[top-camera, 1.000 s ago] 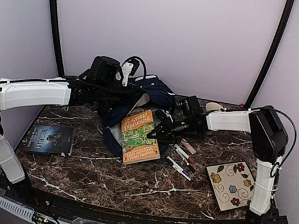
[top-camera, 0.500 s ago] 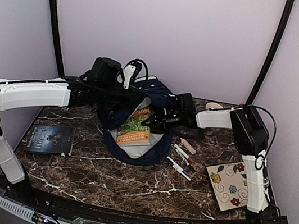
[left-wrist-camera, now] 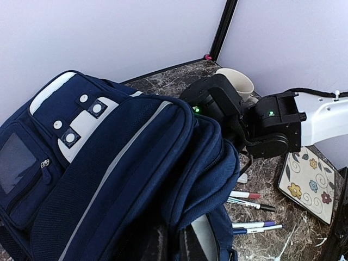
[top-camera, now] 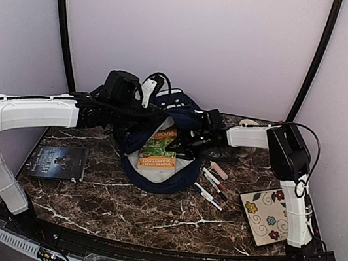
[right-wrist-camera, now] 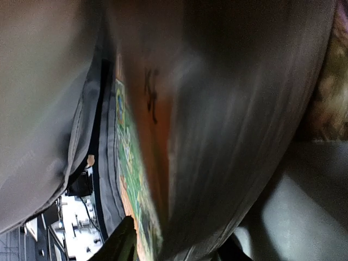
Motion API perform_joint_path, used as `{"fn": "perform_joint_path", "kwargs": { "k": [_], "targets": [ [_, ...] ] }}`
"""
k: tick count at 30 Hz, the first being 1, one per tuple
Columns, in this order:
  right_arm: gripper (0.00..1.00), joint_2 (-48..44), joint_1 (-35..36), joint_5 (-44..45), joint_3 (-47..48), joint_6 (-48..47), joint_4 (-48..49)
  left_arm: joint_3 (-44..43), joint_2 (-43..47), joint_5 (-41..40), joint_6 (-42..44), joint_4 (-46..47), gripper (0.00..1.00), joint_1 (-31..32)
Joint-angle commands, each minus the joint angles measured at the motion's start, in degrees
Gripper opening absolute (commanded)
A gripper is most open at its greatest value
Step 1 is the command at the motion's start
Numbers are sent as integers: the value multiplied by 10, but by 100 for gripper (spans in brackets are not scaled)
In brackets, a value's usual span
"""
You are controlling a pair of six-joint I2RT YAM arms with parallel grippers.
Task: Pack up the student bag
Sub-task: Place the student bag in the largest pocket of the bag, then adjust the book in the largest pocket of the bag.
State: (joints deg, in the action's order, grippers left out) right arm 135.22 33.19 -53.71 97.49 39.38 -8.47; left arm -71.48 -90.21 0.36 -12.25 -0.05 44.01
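**A:** What is the left claw (top-camera: 136,112) doing?

**B:** Its jaws are pressing together and pinching the far rim of the student bag (top-camera: 153,180). The bag is sitting mid-worktop (top-camera: 147,216), toward the far edge, with its mouth gaping.

**A:** And the right claw (top-camera: 188,143)?

**B:** It is reaching into that mouth from the right, against the right edge of a paperback (top-camera: 159,149). Its wrist view is blurring. 2 fingers (right-wrist-camera: 120,244) are showing with the book's edge between them, but I cannot tell whether they are gripping it or standing loose.

**A:** Materials?

**B:** The bag is slumping like soft navy fabric. It is showing a pale grey lining, a thin light stripe and a white studded patch. The paperback, orange and green, is leaning inside on the lining.

**A:** What is lying around?

**B:** A cluster of markers (top-camera: 213,186) is lying just right of the bag. A square floral tile (top-camera: 268,215) is lying near the right edge, and a dark book (top-camera: 58,162) is lying flat by the left edge. A cream cup (top-camera: 249,124) is standing at the far right corner, behind the right arm. From the left wrist, the bag's bulging front is hiding the paperback.
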Motion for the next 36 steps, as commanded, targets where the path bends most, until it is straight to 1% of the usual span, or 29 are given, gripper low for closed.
{"fn": "perform_joint_path", "kwargs": {
  "k": [1,4,7,10,12,16,18,20,24,26,29,31,33,36],
  "targets": [
    [48,-66,9,45,-13,-80,-49,9,64,-33,5,63,0,5],
    [52,-94,16,71,-30,-108,-70,27,71,-33,1,78,0,5],
    [54,-125,28,124,-47,-143,-105,43,77,-26,-5,83,0,5],
    [58,-164,39,164,-93,-173,-121,69,92,-29,-17,96,0,5],
    [59,-189,47,174,-128,-196,-123,84,100,-33,-20,110,0,5],
    [61,-233,56,198,-186,-245,-125,86,99,-30,-20,113,0,5],
    [58,-258,59,201,-206,-272,-129,87,96,-21,-21,118,0,5],
    [51,-281,67,212,-224,-298,-130,87,92,-11,-23,121,0,5],
    [48,-326,102,249,-251,-350,-135,87,87,1,-25,127,0,5],
    [45,-327,128,273,-242,-417,-161,88,87,8,-29,135,0,5],
    [34,-311,164,329,-209,-499,-193,82,87,19,-38,134,0,5],
    [27,-308,179,367,-192,-536,-189,79,89,29,-47,133,0,5],
    [24,-311,191,400,-188,-569,-167,76,92,37,-57,125,0,5],
    [23,-300,201,453,-177,-603,-134,73,96,43,-67,117,0,5]
  ]
}}
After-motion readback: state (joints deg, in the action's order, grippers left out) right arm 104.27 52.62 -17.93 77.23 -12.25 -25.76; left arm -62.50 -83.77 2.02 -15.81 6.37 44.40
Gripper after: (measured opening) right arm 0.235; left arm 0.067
